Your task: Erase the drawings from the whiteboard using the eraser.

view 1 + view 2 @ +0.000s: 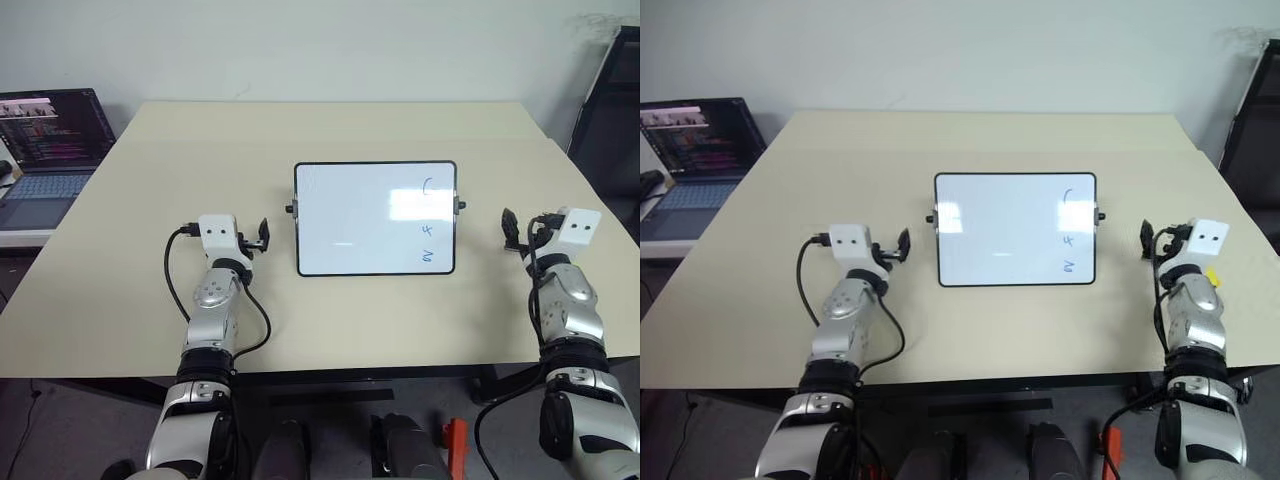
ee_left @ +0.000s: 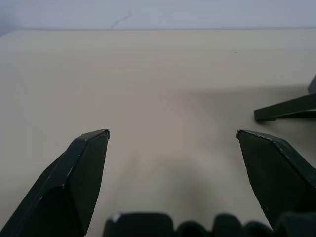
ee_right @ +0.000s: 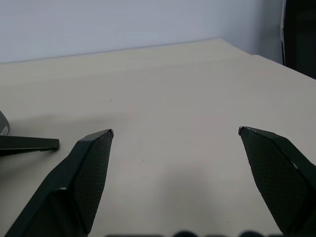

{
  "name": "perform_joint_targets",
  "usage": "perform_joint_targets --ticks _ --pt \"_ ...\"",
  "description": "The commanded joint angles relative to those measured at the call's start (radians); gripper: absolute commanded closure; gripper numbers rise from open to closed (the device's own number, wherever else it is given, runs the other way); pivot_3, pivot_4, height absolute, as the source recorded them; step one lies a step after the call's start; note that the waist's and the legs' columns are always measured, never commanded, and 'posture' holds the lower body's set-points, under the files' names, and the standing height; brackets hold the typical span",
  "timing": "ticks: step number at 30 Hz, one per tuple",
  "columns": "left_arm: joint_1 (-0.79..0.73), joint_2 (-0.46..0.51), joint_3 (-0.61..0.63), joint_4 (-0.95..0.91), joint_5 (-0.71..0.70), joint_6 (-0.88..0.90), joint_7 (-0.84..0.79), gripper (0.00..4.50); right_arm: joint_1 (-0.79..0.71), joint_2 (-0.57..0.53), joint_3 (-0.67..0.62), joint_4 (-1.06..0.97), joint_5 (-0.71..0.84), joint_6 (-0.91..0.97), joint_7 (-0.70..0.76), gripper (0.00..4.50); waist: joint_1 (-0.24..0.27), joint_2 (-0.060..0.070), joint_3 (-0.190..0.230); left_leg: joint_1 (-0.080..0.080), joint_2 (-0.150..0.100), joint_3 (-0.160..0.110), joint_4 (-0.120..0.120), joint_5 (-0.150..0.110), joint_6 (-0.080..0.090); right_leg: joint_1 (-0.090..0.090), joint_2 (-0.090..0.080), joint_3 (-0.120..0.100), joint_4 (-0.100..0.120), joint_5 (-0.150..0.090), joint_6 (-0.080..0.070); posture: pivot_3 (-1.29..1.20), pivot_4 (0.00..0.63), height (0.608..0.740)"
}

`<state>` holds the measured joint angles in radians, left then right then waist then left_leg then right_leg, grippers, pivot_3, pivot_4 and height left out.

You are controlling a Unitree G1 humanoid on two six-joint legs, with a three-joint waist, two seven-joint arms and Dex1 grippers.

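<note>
The whiteboard [image 1: 375,218] stands tilted on its feet in the middle of the beige table [image 1: 130,300]. The drawings [image 1: 427,228] are three small blue marks in a column near its right side: a curve, a cross-like squiggle and a zigzag. My left gripper [image 1: 262,237] hovers open just left of the board, with nothing between its fingers [image 2: 89,163]. My right gripper [image 1: 511,231] hovers open to the board's right, also empty. A small yellow bit, the eraser [image 1: 1213,275], peeks out on the table beside my right wrist, mostly hidden by the arm.
An open laptop [image 1: 45,150] sits on a side surface off the table's left edge. A dark chair or rack [image 1: 612,120] stands at the far right. The board's black foot [image 2: 286,109] shows in the left wrist view.
</note>
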<state>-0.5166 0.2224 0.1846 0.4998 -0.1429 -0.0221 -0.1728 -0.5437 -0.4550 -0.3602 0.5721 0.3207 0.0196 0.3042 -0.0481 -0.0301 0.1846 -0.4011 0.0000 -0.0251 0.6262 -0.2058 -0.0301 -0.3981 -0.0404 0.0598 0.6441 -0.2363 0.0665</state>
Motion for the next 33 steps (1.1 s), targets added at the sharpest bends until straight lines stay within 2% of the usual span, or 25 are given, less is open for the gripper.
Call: perform_joint_targets --ticks 1,4,7,10,12,15,17,24,29,33 --pt "-0.025 0.040 0.000 -0.095 -0.067 0.047 -0.118 0.00 0.023 -0.051 -0.028 -0.127 0.037 0.086 0.018 0.04 0.000 0.000 0.000 0.000 0.000 0.000 0.000 0.000 0.000 0.000 0.000 0.000 0.000 0.000 0.000 0.00 0.150 0.740" --pt "-0.003 0.108 -0.040 -0.202 -0.117 0.135 -0.288 0.00 0.053 -0.089 -0.033 -0.206 0.063 0.177 0.045 0.04 -0.001 0.000 0.000 -0.002 0.000 0.001 0.000 0.000 0.000 -0.003 0.000 0.001 0.001 0.000 0.000 0.00 0.150 0.740" --pt "0.019 0.167 -0.070 -0.298 -0.147 0.200 -0.392 0.00 0.075 -0.121 -0.031 -0.262 0.073 0.245 0.067 0.04 -0.002 0.000 0.000 -0.005 0.000 0.001 0.000 0.000 0.000 -0.006 0.000 0.001 0.001 0.001 -0.001 0.00 0.150 0.740" --pt "0.033 0.275 -0.087 -0.434 -0.211 0.280 -0.551 0.00 0.111 -0.179 -0.055 -0.356 0.096 0.324 0.093 0.04 -0.003 0.000 0.000 -0.006 0.000 0.001 0.000 0.000 0.000 -0.008 0.000 0.001 0.001 0.001 -0.001 0.00 0.150 0.740" --pt "0.014 0.285 -0.099 -0.477 -0.258 0.326 -0.600 0.00 0.123 -0.211 -0.061 -0.374 0.091 0.357 0.096 0.04 -0.001 0.001 0.000 -0.007 0.001 0.001 0.000 0.000 0.000 -0.009 0.000 0.001 0.001 0.000 -0.001 0.00 0.150 0.740" --pt "-0.043 0.235 -0.152 -0.507 -0.308 0.376 -0.647 0.00 0.115 -0.257 -0.068 -0.347 0.083 0.411 0.095 0.04 0.008 0.000 0.000 -0.007 0.000 0.001 0.002 0.000 0.000 -0.008 0.000 0.001 0.000 -0.001 0.002 0.00 0.150 0.740" --pt "-0.088 0.157 -0.190 -0.483 -0.310 0.371 -0.642 0.00 0.111 -0.302 -0.048 -0.312 0.065 0.458 0.117 0.04 0.017 0.001 0.000 -0.007 0.000 0.001 0.003 0.000 0.000 -0.007 0.000 0.001 0.000 -0.001 0.003 0.00 0.150 0.740" --pt "-0.172 -0.088 -0.364 -0.296 -0.222 0.262 -0.685 0.00 0.054 -0.398 -0.007 -0.046 0.020 0.452 0.248 0.04 0.016 0.000 0.000 -0.008 -0.001 0.002 0.003 0.000 0.001 -0.007 0.000 0.003 -0.001 0.000 0.004 0.00 0.150 0.740" --pt "-0.204 -0.175 -0.435 -0.161 -0.152 0.188 -0.723 0.00 -0.038 -0.426 0.006 0.138 0.005 0.437 0.335 0.04 0.000 0.001 0.000 -0.007 -0.001 0.003 0.003 -0.001 0.001 -0.008 0.001 0.005 -0.001 0.000 0.003 0.00 0.150 0.740" --pt "-0.202 -0.218 -0.466 -0.143 -0.140 0.177 -0.757 0.00 -0.096 -0.434 0.039 0.252 -0.027 0.403 0.395 0.04 -0.006 0.001 0.000 -0.007 -0.001 0.003 0.003 -0.001 0.001 -0.008 0.001 0.005 0.000 0.000 0.004 0.00 0.150 0.740"
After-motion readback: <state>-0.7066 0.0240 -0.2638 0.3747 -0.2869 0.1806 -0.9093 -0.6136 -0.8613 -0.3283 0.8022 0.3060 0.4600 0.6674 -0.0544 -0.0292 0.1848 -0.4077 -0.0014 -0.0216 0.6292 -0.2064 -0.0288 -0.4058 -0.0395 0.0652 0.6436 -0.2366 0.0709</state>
